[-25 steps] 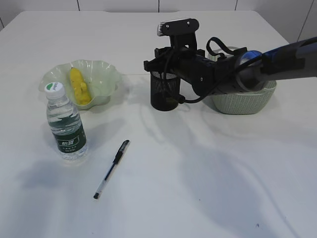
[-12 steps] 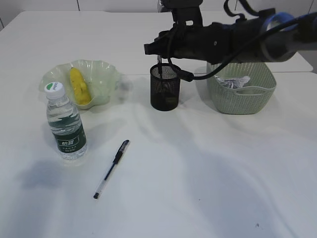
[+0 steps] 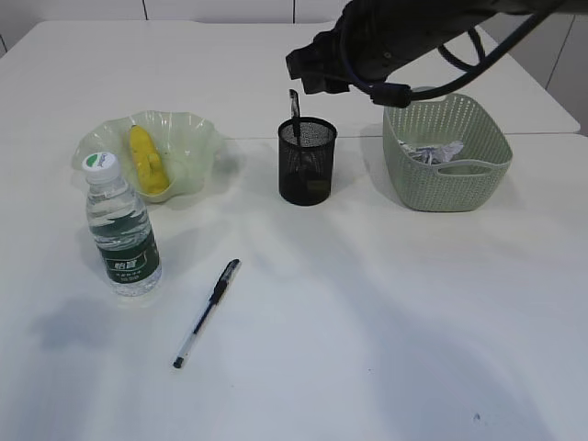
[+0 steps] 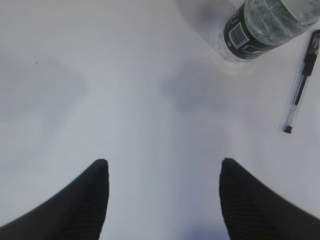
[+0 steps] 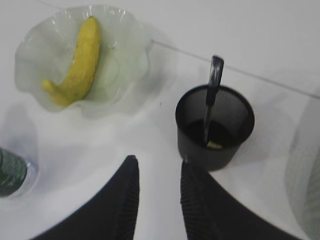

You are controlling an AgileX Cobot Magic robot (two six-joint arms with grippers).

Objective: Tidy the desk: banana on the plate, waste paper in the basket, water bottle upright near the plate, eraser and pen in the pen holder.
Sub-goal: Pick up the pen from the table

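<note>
desk [image 3: 367, 349]: large, plain white, smooth
basket [image 3: 447, 179]: sage-green woven-pattern plastic, crumpled paper inside
plate [image 3: 197, 147]: translucent pale green, wavy rim, holding the curved yellow banana [image 3: 147, 161]
water bottle [image 3: 121, 230]: clear plastic, dark green label, upright near the plate
pen holder [image 3: 307, 163]: black mesh cylinder, one pen [image 5: 212, 95] leaning inside, cream eraser [image 5: 215, 145] at the bottom
loose pen [image 3: 207, 312]: slim, clear barrel, flat on the desk beside the bottle
right gripper [image 5: 157, 192]: empty, jaws narrowly parted, raised beside the holder
left gripper [image 4: 162, 172]: empty, spread wide over bare desk
step: judged last item left
next: close on the loose pen, carry it to the holder
</note>
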